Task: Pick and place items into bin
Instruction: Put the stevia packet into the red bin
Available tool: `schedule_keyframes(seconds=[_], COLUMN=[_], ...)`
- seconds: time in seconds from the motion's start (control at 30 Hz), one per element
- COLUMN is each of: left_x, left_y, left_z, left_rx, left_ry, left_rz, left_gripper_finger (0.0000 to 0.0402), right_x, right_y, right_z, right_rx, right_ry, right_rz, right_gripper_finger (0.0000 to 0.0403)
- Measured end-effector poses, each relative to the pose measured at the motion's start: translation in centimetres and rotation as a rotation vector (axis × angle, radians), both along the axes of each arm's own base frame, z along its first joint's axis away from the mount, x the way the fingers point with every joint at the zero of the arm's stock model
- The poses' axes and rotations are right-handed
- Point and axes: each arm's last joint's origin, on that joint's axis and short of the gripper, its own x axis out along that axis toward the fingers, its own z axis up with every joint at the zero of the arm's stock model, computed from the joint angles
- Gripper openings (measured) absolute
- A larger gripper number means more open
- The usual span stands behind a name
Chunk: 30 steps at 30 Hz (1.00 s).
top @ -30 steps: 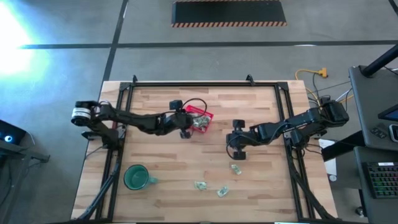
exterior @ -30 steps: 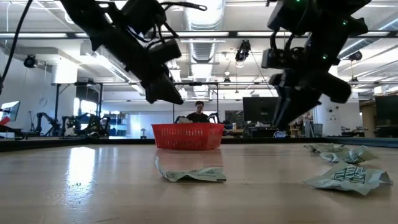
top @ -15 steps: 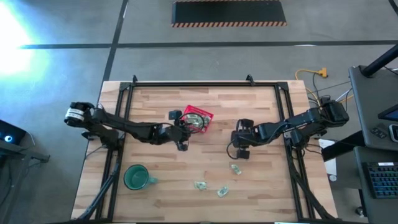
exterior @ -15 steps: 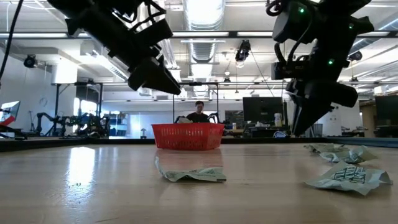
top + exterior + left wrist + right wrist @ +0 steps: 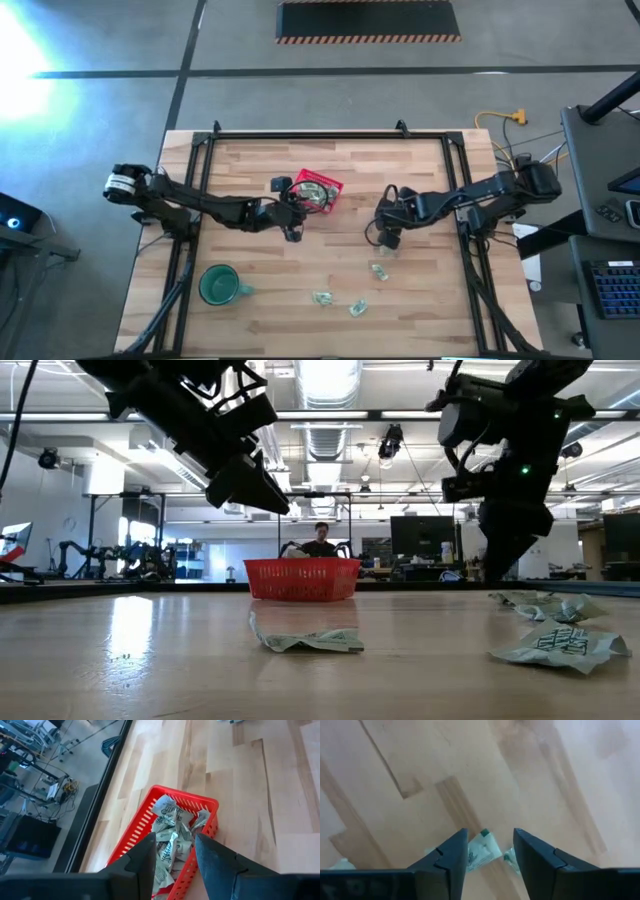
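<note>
Wood desk, open lab behind. Right gripper open and empty, now right above the wrapped piece at 5 o'clock of the red basket; a second ago it sat farther toward 9. Pick is imminent. Left gripper open and empty, backed off to the basket's 7 o'clock, drop apparently done. Two more pieces lie loose near the desk's 6 o'clock. Basket count unreadable; right wrist view crops its target.
</note>
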Motion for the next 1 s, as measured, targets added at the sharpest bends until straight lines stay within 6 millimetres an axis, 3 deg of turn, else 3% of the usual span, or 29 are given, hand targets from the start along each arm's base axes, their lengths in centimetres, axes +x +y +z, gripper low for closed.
schedule_keyframes(seconds=[0.23,0.5,1.0], left_x=[0.0,0.1,0.1], left_y=[0.0,0.0,0.0], left_z=[0.1,0.1,0.1], left_rx=[0.0,-0.001,-0.001], left_ry=[-0.004,-0.009,-0.009], left_rz=[0.0,0.0,0.0], left_gripper_finger=[0.0121,0.0121,0.0121], right_x=[-0.2,-0.3,-0.3], right_y=[0.0,0.0,0.0], right_z=[-1.2,-1.3,-1.4], right_rx=[0.03,0.041,0.066], right_ry=[0.056,0.065,0.079], right_rz=[0.027,0.052,0.103], right_gripper_finger=[0.0154,0.0129,0.0013])
